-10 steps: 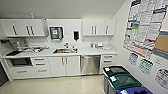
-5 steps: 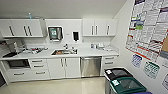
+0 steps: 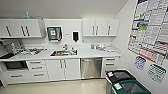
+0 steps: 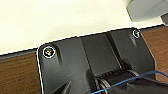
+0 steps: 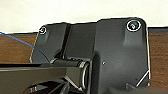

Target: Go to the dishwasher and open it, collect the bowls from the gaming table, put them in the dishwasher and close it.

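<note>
The dishwasher is straight ahead in the head view, built in under the white counter just right of the sink. Its steel front is closed, with the bar handle along the top. The bowls and the gaming table are out of view. Both wrist views look past the robot's own dark plate at a brown wood-look surface and a pale floor.
A black-lidded bin and a green bin stand at the right, near the wall with posters. White cabinets flank the dishwasher, and a dark oven sits low at the left. Pale floor lies before the units.
The whole head view has shifted slightly, so the camera has moved a little towards the kitchenette. Nothing in the scene itself has moved.
</note>
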